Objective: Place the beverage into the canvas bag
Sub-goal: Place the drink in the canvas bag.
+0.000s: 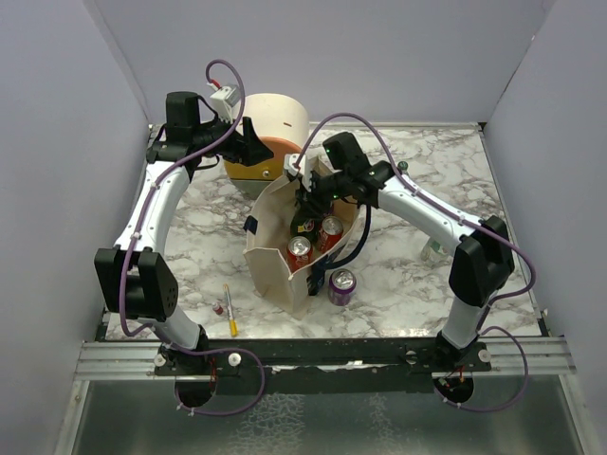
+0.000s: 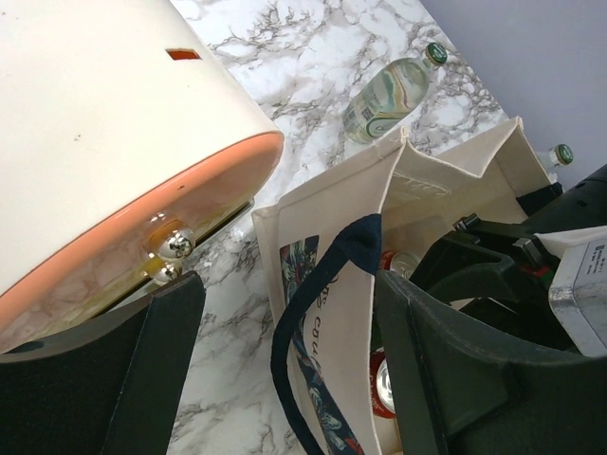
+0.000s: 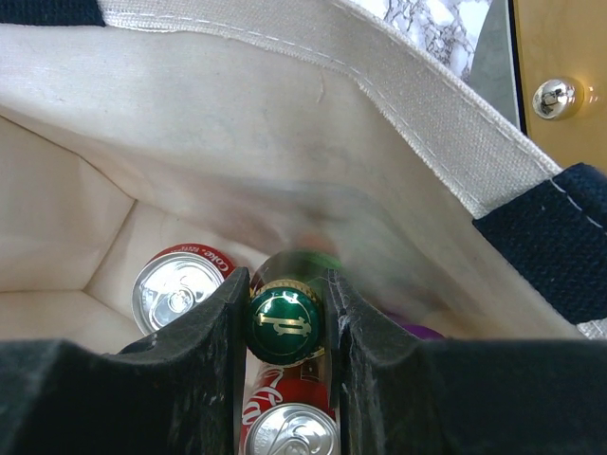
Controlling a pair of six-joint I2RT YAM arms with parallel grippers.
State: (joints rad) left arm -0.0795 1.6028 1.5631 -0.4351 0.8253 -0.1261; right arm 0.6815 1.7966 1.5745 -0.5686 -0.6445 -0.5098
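Beverage: a dark green glass bottle with a green-and-gold metal cap, upright with its cap toward the right wrist camera. It is down inside the mouth of the bag, held above the cans.
Right gripper: closed on the bottle's neck, its black fingers pressing on either side just below the cap. In the top view it sits within the bag's opening.
Canvas bag: a beige cloth tote standing upright and open in the middle of the counter. Its navy strap loops over the side that carries the dark printed panel.
Left gripper: jaws wide apart, holding nothing. The bag's rim and navy strap show in the gap between them; whether they touch cannot be told.
Red cans: two red soda cans with silver tops lie in the bottom of the bag, one beside the bottle and one below it.
Purple can: upright on the counter, just beside the bag's near right side.
Clear bottle: a clear glass bottle with a green cap stands upright beyond the bag.
Cream box: a rounded cream box with an orange rim, close beside the left gripper.
Yellow pen: lying near the left arm's base.
Counter: white marble with grey veins.
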